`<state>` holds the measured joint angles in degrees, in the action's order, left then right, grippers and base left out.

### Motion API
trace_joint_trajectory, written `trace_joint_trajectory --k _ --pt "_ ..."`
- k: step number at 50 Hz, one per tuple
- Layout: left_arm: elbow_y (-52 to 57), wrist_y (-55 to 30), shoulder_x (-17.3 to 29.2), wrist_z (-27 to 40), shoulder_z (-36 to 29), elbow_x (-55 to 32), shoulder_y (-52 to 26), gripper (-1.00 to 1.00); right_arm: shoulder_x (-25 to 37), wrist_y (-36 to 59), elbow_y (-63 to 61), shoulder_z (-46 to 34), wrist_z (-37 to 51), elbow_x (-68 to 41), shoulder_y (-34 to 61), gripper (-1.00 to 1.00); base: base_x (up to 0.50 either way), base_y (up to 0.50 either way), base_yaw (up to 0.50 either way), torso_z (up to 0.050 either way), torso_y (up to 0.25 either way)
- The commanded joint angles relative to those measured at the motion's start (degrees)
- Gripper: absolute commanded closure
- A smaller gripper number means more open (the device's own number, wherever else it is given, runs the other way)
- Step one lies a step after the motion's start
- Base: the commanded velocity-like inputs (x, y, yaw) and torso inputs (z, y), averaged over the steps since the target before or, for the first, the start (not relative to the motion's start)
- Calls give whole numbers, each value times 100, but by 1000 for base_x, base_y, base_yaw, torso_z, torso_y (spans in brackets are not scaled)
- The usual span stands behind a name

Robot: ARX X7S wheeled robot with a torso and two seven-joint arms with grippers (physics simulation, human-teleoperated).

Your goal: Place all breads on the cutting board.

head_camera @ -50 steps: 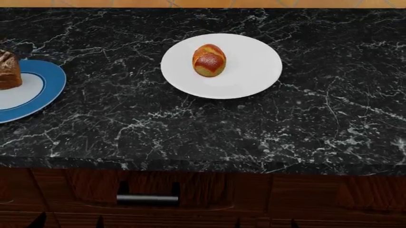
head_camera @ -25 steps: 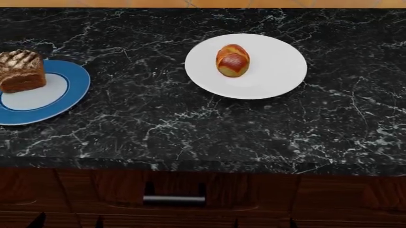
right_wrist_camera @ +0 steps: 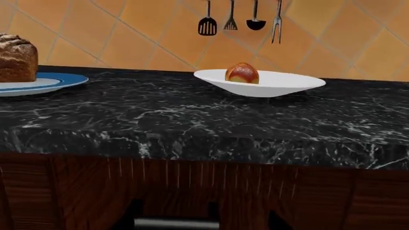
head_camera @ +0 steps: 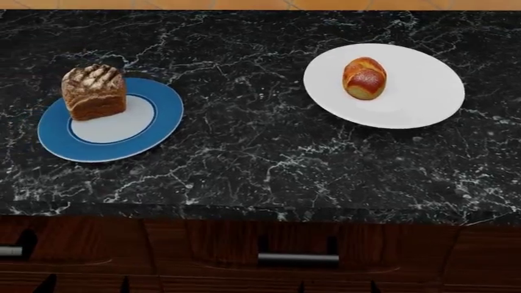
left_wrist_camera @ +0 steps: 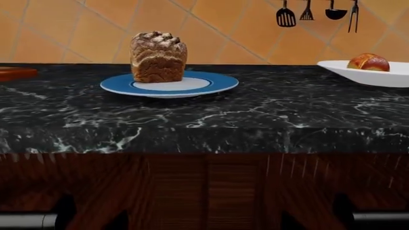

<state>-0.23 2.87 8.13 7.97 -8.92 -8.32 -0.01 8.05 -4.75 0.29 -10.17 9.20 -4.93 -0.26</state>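
Observation:
The dark brown loaf with flour stripes [head_camera: 94,91] stands on a blue-rimmed plate [head_camera: 163,131] at the counter's left. The glossy golden-orange roll [head_camera: 364,78] lies on a round white plate [head_camera: 423,97] at the right. The left wrist view shows the loaf [left_wrist_camera: 158,56], the blue plate [left_wrist_camera: 217,84] and the roll [left_wrist_camera: 368,62]. The right wrist view shows the roll [right_wrist_camera: 242,73] and the loaf [right_wrist_camera: 16,57]. A flat red-brown wooden edge [left_wrist_camera: 16,73], possibly the cutting board, shows beyond the blue plate in the left wrist view. Only the fingertips of both grippers show, at the bottom edge of the views.
Both plates sit on a black marble counter [head_camera: 244,159] over dark wooden drawers with a metal handle [head_camera: 298,258]. Black utensils [right_wrist_camera: 236,19] hang on the orange tiled wall behind. Both wrist cameras look at the counter's front from about its height.
The head view has shifted left: both plates slid to the right in the picture, and the loaf and its blue plate came fully into view.

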Motion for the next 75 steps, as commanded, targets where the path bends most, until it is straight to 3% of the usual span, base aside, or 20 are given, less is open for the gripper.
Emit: trace_joint_trajectory --k 1,12,20,23,25,29,40,46,47,48,49,50,51,52,53,54,57,65,75 --pt "-18 18 51 54 -36 -34 -7 -100 39 -29 13 -60 52 -21 15 -100 0 309 0 0 0" --pt "6 -80 111 14 -102 -140 -19 -100 101 52 -68 -57 89 -130 -26 -100 0 19 0 0 0" --pt "124 -289 196 26 -195 -98 -40 -100 175 802 -602 -69 201 -224 -27 -100 0 0 0 0 0" --pt "951 -942 293 190 -131 -245 137 -100 323 1440 -1577 51 263 -502 -152 -100 0 0 0 0 0" --pt "1924 -1911 419 401 -24 -461 120 -100 441 2053 -2156 172 383 -612 -114 -100 0 0 0 0 0" --pt "2471 -2828 551 518 46 -675 -159 -100 551 2785 -2664 379 538 -823 73 -100 0 0 0 0 0" --pt "4333 -5810 927 933 819 -1905 -1255 -100 1018 4524 -4173 793 632 -1523 680 -100 0 0 0 0 0" --pt "4981 -7772 956 1139 1556 -2949 -2507 -100 1230 5977 -4936 1243 776 -2260 1524 -100 0 0 0 0 0" --pt "4464 -7780 1815 1998 1752 -3808 -3366 -100 1426 6836 -5796 2102 1335 -3119 2384 -100 0 0 0 0 0" --pt "4545 -6921 2674 2857 892 -4668 -4041 -100 998 7696 -6027 2177 475 -2261 3243 -100 0 0 0 0 0" --pt "4598 -6061 3534 3717 33 -5527 -4616 -100 1484 8555 -5786 2762 1225 -3121 4032 -100 0 0 0 0 0" --pt "4559 -5238 4393 4576 -459 -6386 -4691 -100 1829 9414 -5425 2925 2084 -3980 4349 -100 0 0 0 0 0" --pt "4467 -5135 4993 5004 -374 -7246 -4637 -100 2022 9442 -5153 2901 2944 -4839 4600 -100 0 0 0 0 0" --pt "4469 -5148 5066 5018 -351 -8105 -4690 -100 2188 9356 -5011 2794 3803 -5699 4771 -100 0 0 0 0 0" --pt "4408 -5258 5742 4967 -161 -8965 -4932 -100 2761 8953 -4720 2628 4663 -6558 4883 -100 0 0 0 0 0" --pt "4366 -5294 5785 4959 -165 -9824 -4999 -100 2832 8845 -4699 2503 5171 -7418 4973 -100 0 0 0 0 0" --pt "4369 -5373 5913 4901 -145 -10014 -5016 -100 2933 8819 -4663 2388 5197 -9762 5186 -100 0 0 0 0 0" --pt "4304 -5550 5850 5141 -363 -10348 -5634 -100 3110 8674 -4624 2183 5381 -9927 5295 -100 0 0 0 0 0" --pt "4160 -5598 5702 5150 -438 -10186 -5784 -100 3616 8435 -4584 1880 5894 -10374 5373 -100 0 0 0 0 0"
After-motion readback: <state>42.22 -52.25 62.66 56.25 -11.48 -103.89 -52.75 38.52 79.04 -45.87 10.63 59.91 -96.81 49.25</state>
